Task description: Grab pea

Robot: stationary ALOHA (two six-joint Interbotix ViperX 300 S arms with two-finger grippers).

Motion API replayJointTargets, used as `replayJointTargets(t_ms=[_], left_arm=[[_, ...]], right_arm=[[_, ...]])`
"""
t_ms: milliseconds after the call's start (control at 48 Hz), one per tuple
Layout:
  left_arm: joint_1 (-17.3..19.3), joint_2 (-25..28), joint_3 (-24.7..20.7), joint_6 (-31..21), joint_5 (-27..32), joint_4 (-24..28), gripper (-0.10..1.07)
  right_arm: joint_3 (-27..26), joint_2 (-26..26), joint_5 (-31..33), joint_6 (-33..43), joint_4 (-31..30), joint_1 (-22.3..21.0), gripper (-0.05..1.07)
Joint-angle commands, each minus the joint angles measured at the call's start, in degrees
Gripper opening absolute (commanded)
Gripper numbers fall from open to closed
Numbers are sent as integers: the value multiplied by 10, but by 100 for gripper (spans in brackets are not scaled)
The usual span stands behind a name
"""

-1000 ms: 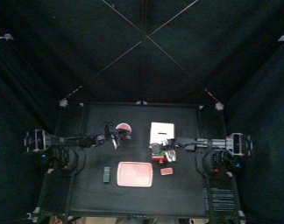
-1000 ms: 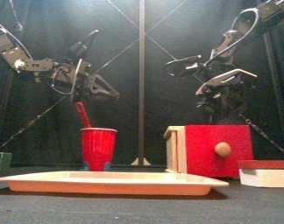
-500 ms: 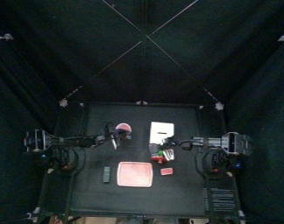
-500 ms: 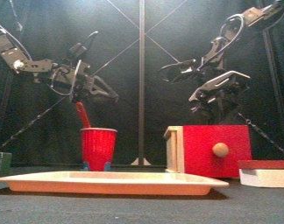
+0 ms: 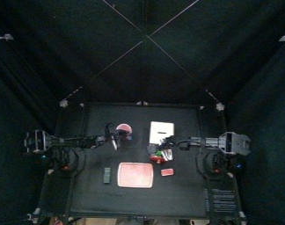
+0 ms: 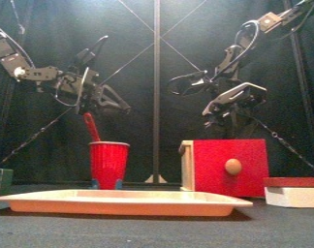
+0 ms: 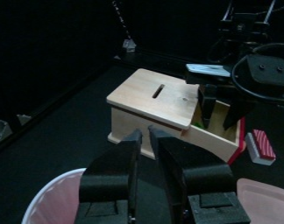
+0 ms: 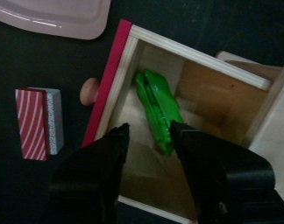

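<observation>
Two wide-spread jaws of the right gripper point(image 8: 148, 149) hang over the pulled-out red-fronted wooden drawer point(image 8: 168, 131), apparently to straddle the bright green pea pod point(image 8: 156, 109) lying inside.

pea point(image 8: 158, 108) | bright green, elongated pod | lying inside open wooden drawer

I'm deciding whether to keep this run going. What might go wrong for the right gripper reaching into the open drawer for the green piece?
1. The pea lies along the drawer floor between walls; the open right gripper may hit the red front or wooden side before closing.
2. It looks slim and flat, so the jaws could slide off.
3. The left gripper hangs near the wooden box, so the arms could crowd each other.
</observation>
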Motion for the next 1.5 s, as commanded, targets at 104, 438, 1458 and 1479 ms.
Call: replayJointTargets(t_ms=[104, 438, 1458, 1479], left_arm=[[2, -1, -3, 0, -6, 0, 61], [0, -1, -1, -2, -6, -2, 61], [2, -1, 2, -2, -6, -2, 61], [2, -1, 2, -2, -6, -2, 61]], right_arm=[[-1, 24, 5, -4, -33, -12, 84], [-15, 25, 11, -4, -37, -16, 86], [-54, 13, 61, -11, -114, 1, 100], [-56, 10, 61, -11, -108, -1, 100]])
